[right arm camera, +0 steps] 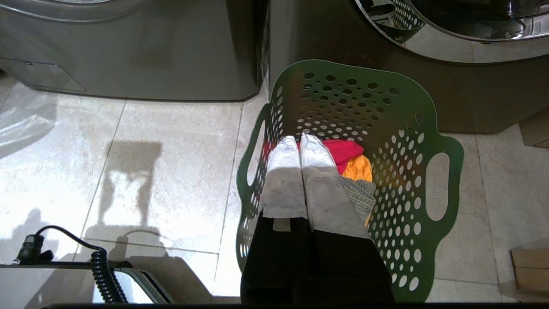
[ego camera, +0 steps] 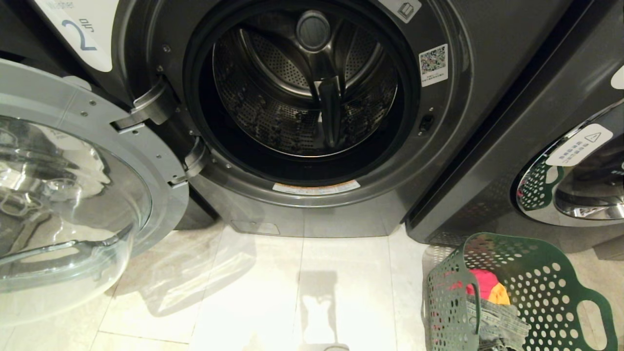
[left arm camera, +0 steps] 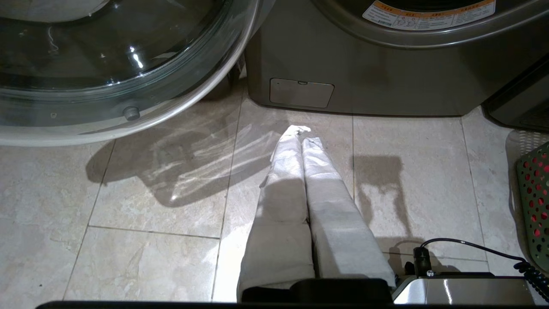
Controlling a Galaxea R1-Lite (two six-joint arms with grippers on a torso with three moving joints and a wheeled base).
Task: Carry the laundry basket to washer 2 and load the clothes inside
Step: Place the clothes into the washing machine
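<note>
I keep the dark green perforated plastic laundry basket (ego camera: 531, 292) beside dark grey front-load washer 2 (ego camera: 302, 97) for reach; left hand (left arm camera: 300, 133) and right hand (right arm camera: 299, 141) both closed, empty.

- Laundry room, probably a shared or coin-operated one: dark grey front-load machines set side by side on the floor.
- Washer 2 (ego camera: 312, 97) marked with a white numbered label (ego camera: 80, 34); QR sticker (ego camera: 433, 64) beside the drum opening.
- Glass door (ego camera: 73, 195) swung wide; perforated steel drum (ego camera: 304, 92) exposed.
- Neighbouring machine (ego camera: 570, 180) with chrome-rimmed door, just to the right.
- Pale stone-look floor tiles (ego camera: 243, 292).
- Laundry basket (ego camera: 536, 287) holding the clothes (ego camera: 490, 292).
</note>
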